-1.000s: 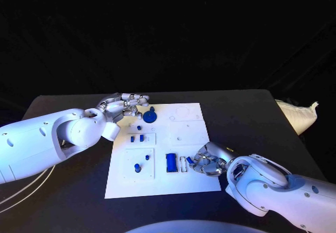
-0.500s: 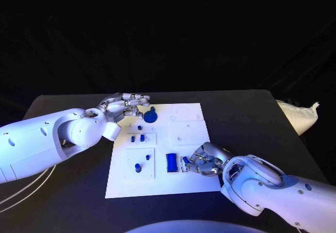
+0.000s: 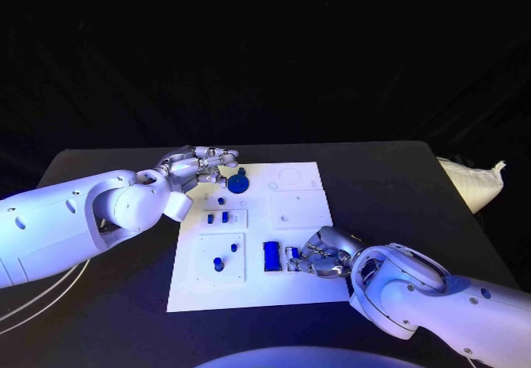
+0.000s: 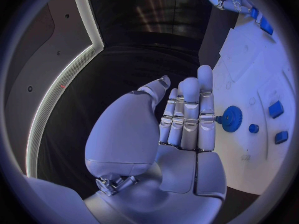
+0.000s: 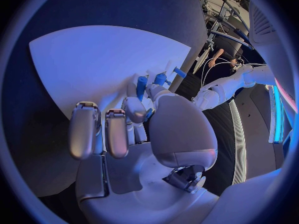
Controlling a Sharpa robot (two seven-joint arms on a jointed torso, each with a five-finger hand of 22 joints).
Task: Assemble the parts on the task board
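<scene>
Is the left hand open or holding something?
Open: the left hand has its fingers straight beside the blue gear, holding nothing.

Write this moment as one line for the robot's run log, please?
left hand: open, beside blue gear | right hand: pinching small blue part near blue bar | task board: assembly unfinished

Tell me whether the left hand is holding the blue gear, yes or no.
No: in the left wrist view the left hand has straight fingers, and the blue gear lies on the task board beside them.
</scene>
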